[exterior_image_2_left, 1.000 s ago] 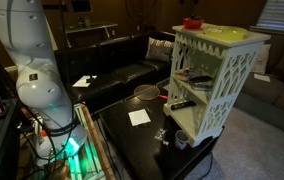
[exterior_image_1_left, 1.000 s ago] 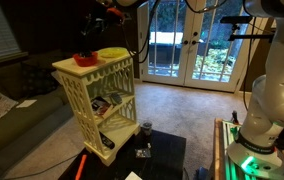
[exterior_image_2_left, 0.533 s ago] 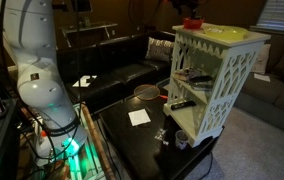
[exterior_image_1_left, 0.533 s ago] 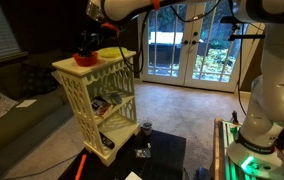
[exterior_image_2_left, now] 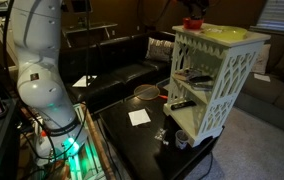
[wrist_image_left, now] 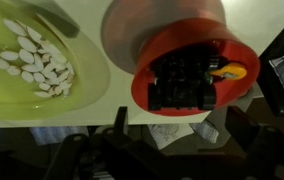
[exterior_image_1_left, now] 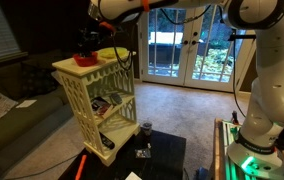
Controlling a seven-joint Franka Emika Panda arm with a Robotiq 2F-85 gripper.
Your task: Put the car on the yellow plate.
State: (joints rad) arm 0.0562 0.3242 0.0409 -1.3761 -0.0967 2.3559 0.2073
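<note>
In the wrist view the tiny black car (wrist_image_left: pixel 182 80) lies inside the red bowl (wrist_image_left: pixel 142 88). The yellow plate (wrist_image_left: pixel 7 95) is beside the bowl on its left, with white specks on its middle. My gripper (wrist_image_left: pixel 177 140) hangs open and empty above the bowl, its dark fingers at the bottom of the view. In both exterior views the gripper (exterior_image_1_left: pixel 88 40) (exterior_image_2_left: pixel 194 9) is just above the red bowl (exterior_image_1_left: pixel 86 60) (exterior_image_2_left: pixel 192 23) on top of the shelf. The yellow plate (exterior_image_1_left: pixel 110 53) (exterior_image_2_left: pixel 225 33) is next to it. The car is hidden in these views.
The bowl and plate stand on a white lattice shelf (exterior_image_1_left: pixel 97 95) (exterior_image_2_left: pixel 207 85) holding small items inside. Below is a black table (exterior_image_2_left: pixel 142 135) with a paper, a can (exterior_image_1_left: pixel 146 129) and small objects. A dark couch (exterior_image_2_left: pixel 112 75) and glass doors (exterior_image_1_left: pixel 187 45) lie around.
My arm has come down a little and shifted slightly sideways, and the gripper now hangs right above the red bowl. The bowl, car and plate have not moved.
</note>
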